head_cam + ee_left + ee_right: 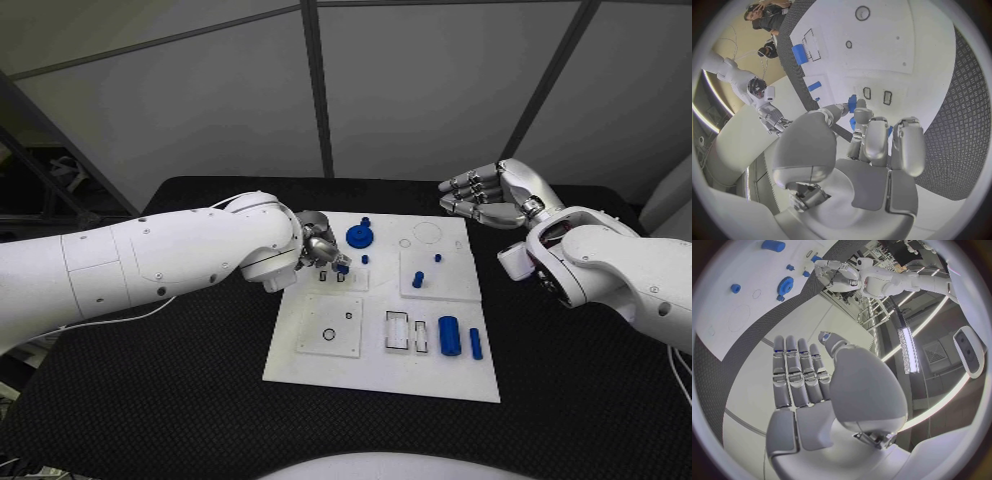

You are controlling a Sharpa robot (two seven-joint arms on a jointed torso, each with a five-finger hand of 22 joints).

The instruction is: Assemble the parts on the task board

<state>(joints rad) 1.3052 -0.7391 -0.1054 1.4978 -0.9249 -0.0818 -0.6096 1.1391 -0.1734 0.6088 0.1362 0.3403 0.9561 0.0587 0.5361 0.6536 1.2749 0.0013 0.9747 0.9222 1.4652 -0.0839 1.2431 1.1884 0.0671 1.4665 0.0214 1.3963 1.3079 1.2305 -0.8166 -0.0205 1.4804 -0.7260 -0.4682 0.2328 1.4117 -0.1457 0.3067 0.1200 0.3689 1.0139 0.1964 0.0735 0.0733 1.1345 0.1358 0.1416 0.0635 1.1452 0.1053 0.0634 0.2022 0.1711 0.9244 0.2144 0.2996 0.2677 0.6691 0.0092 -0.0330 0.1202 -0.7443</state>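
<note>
Left hand (320, 254) is down on the task board (378, 378), at its far-left part, fingers pinched on a small blue part (852, 104). From the wrist view the piece sits at the fingertips (862, 116), just short of two small slots (877, 95) straight ahead of them. Its long axis looks roughly upright and in line with the fingers; hard to be sure, it's mostly covered. My guess: insertion into one of those slots comes next, so slot alignment is what matters.

Right hand (490, 196) is holding nothing, fingers fairly straight and close together, hovering off the board's far-right corner, well clear. The blue gear (359, 236) stands just beyond the left hand. The left is nearer the work.
</note>
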